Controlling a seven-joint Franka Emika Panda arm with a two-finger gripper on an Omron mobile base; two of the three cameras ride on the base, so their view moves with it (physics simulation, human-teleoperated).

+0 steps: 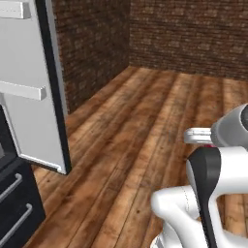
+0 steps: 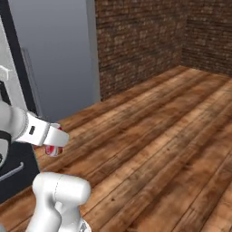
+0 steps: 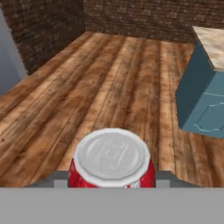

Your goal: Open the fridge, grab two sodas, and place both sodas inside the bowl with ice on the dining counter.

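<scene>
My gripper [image 3: 112,180] is shut on a short red soda can [image 3: 111,159] with a pale top, and its grey fingers [image 3: 61,179] press against both sides of the can. In the right base view the can [image 2: 53,150] hangs under the white hand above the wooden floor. The fridge [image 1: 17,193] stands at the left, with its door [image 1: 34,92] swung open and two black drawers with grey handles below. A corner of the dining counter [image 3: 214,41], a beige top on a teal base, shows at the right of the hand view. The bowl is out of view.
A wide wooden plank floor [image 1: 140,111] stretches ahead to brick walls [image 1: 189,34]. The open fridge door [image 2: 54,59] stands close on the left of the arm. The teal counter base [image 3: 201,100] rises from the floor to the right.
</scene>
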